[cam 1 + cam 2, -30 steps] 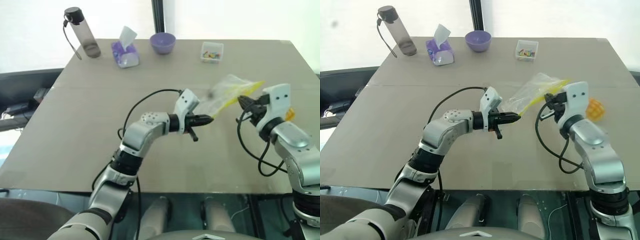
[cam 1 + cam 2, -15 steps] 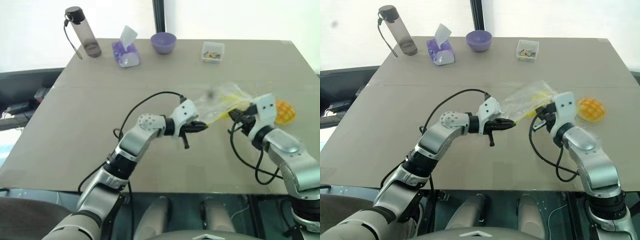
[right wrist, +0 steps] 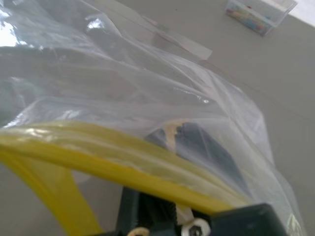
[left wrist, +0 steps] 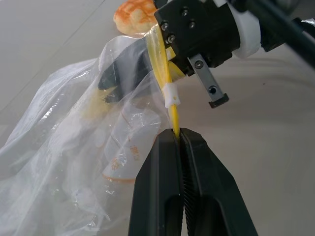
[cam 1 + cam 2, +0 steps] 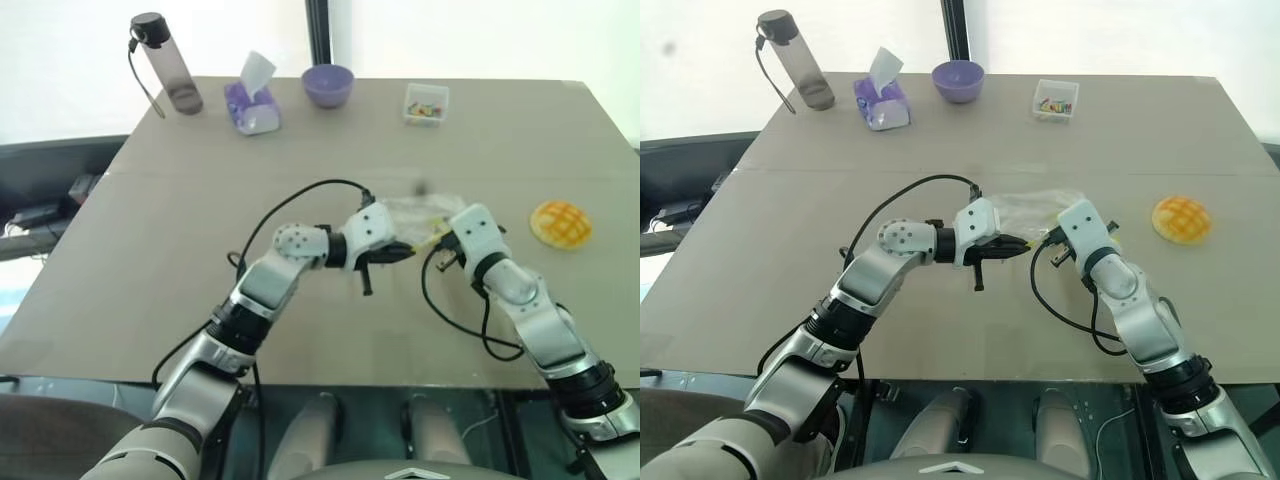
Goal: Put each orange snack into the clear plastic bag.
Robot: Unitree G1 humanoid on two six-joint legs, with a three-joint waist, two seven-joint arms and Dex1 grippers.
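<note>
Bag: the clear plastic bag is down from mid-air and now sags low over the table, between the 2 grippers.
Left gripper: the left gripper has held its place; its fingers are pressed together on the bag's yellow seal strip.
Right gripper: the right gripper has dropped and swung in toward the left one. One dark finger sits inside the bag, showing through the film; the fingers are slightly apart, not pinching the strip.
Snack: 1 orange snack lies on the table, well apart from the bag on the robot's right, now out from behind the right arm that hid it.
Meaning: nothing is bagged yet, as I read it. With a finger inside the mouth, this looks like opening the bag before reaching for the snack.
Left wrist view: shows the clamp on the strip and the right finger inside the bag.
Head views: show the snack's place and the far row: bottle, tissue pack, purple bowl, small clear box.
</note>
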